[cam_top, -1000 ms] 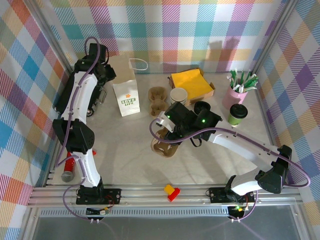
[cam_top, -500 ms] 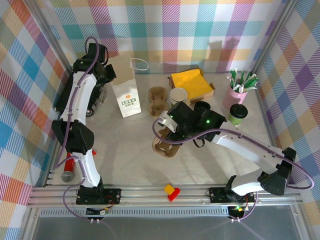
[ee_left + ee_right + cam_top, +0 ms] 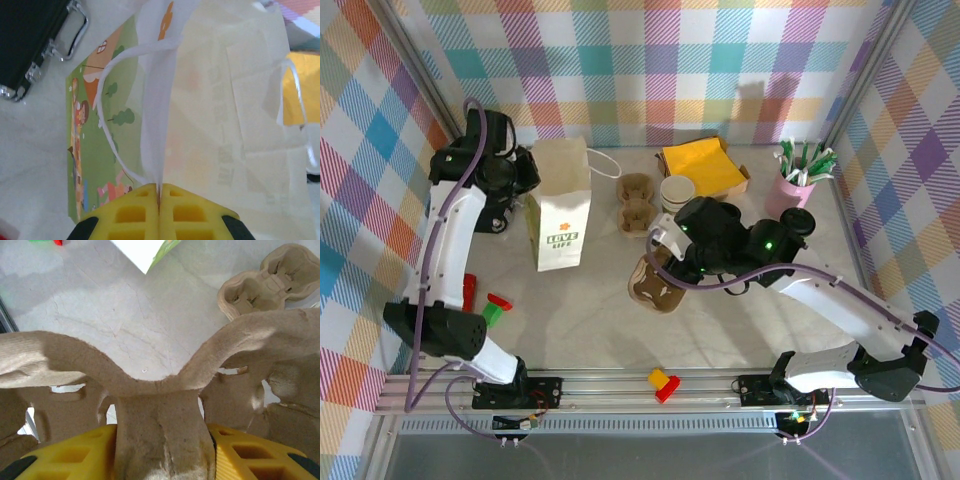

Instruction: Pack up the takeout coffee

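Since the earlier frame the left arm has moved toward 6 o'clock and drawn the white paper bag [image 3: 560,212] off the far wall toward mid-table. The right arm has risen a little with its load.

Left gripper [image 3: 159,194]: jaws pressed together on the bag's thin upper rim, with one looped handle hanging just beside them.

Right gripper [image 3: 160,437]: jaws clamped on the central ridge of a pulp cup carrier [image 3: 655,285] that holds no cup. The carrier is held clear of the table.

Takeout coffee [image 3: 800,219]: upright on the table at 3 o'clock of the right gripper, just in front of the pink cup of straws [image 3: 794,185] and well apart from the bag. A second carrier [image 3: 637,200] and a stack of lidless cups [image 3: 677,190] stand between bag and coffee.

Likely hazards:
- The paper rim may tear or slide out of the pinch if the bag is dragged further.
- The tall bag may topple, being held at one edge.
- The right forearm passes close over the coffee and could knock it over when it next swings.
- The carrier, held by its ridge alone, may flex or twist.

Not resolved: the coffee's green body lies mostly under the right arm, so little beyond the black lid shows. The bag's interior is unseen. The carrier's pockets are cut off in the right wrist view.
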